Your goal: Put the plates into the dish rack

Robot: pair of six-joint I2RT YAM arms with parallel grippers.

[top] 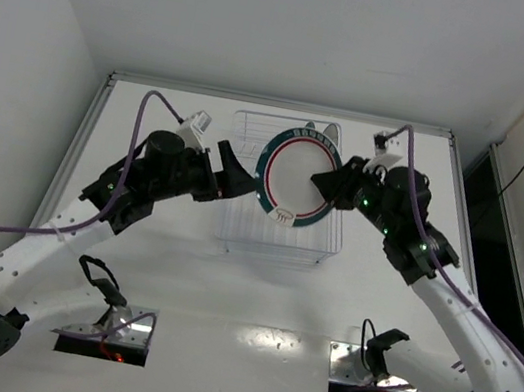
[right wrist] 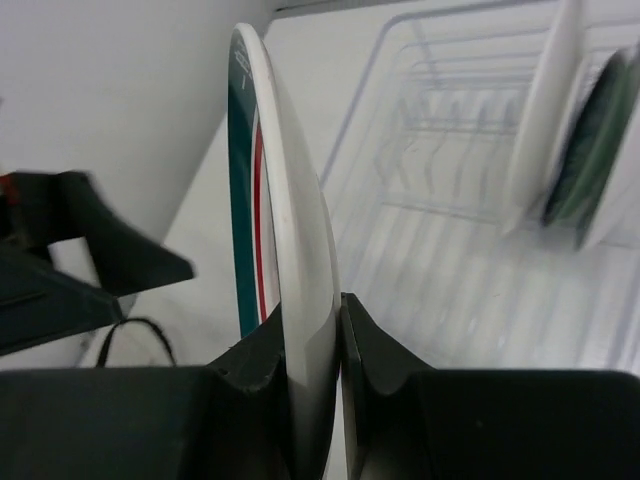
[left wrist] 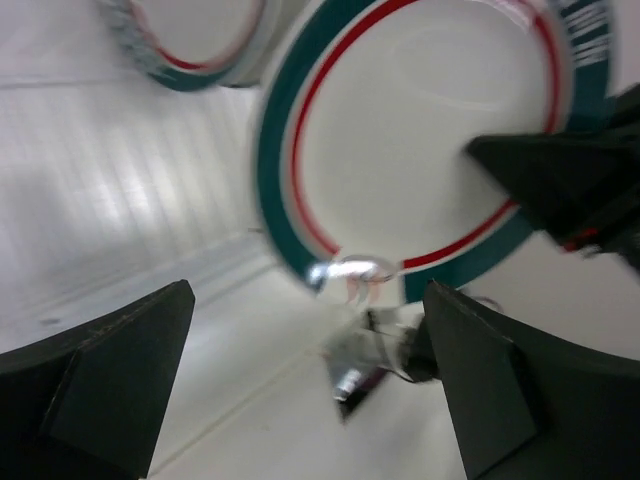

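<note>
A: Where's the plate [top: 296, 177]?
B: White, dark green rim, thin red ring. In the top view it overlaps the dish rack [top: 236, 227] at mid-desk, face tilted up toward the camera. Whether its lower edge touches the tines, can't tell.

A: Who has it?
B: The right fingers [right wrist: 385, 365]. They're pinched onto the plate's right rim, one finger on each face, closed as far as its thickness allows. The right wrist view shows it edge-on and upright.

A: And the left?
B: The left fingers [left wrist: 500, 390] are spread wide with nothing between them. They point at the plate's face from its left side, near the rim but apart from it. There's no clear gap in the top view, though.

A: Anything else in the rack?
B: A pale plate [right wrist: 545, 130] and a dark green-edged plate [right wrist: 592, 140] stand upright at the far end, just beside each other and well apart from the held one. Rows of tines lie between.

A: What's around the rack?
B: White desk [top: 253, 306] on all sides. The rack's near wall sits well apart from both arm bases. The walls stand back from the desk's edges.
</note>
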